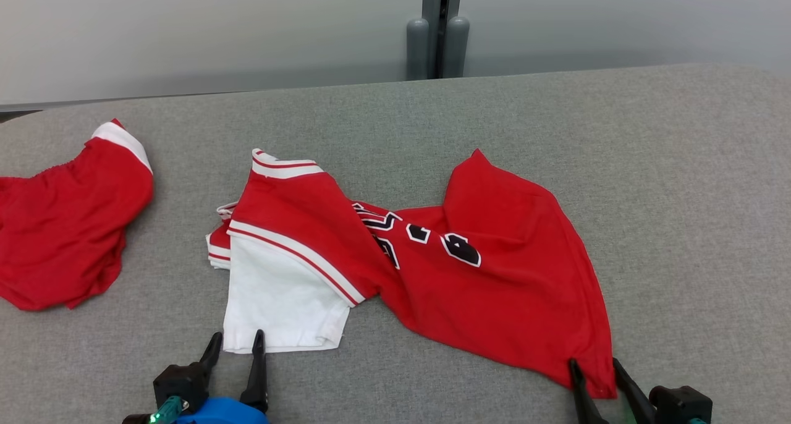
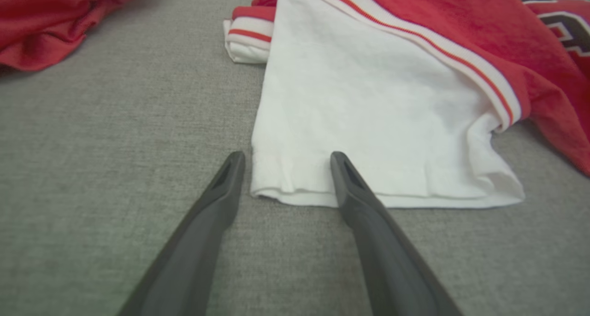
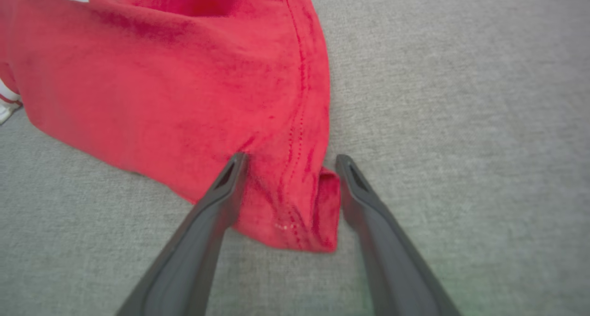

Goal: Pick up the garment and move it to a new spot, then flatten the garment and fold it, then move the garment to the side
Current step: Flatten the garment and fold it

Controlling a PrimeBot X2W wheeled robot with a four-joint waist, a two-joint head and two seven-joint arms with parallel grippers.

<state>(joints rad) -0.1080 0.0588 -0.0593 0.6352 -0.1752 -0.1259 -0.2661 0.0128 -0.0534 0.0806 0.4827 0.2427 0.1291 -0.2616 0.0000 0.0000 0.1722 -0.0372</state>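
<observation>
The red jersey (image 1: 494, 275) lies crumpled on the grey bench (image 1: 680, 183). The left hand (image 1: 237, 337) is released, its fingers straddling the hem corner of the white sleeve (image 1: 278, 300) just ahead of it. The right hand (image 1: 593, 367) is likewise released around the red hem corner. These are two wide-set holds, likely chosen so a lift spreads the cloth. Red shorts (image 1: 62, 226) lie well beyond the left hand's outer side.

A grey fabric-covered surface (image 1: 680, 195) spreads wide. At its left edge lies a crumpled red cloth (image 1: 62, 226) (a white band runs along its upper corner), partly cut off by the frame. Behind the surface stands a pale wall (image 1: 185, 34), split by a dark vertical post (image 1: 440, 4) flanked by two grey cylinders (image 1: 418, 48).
</observation>
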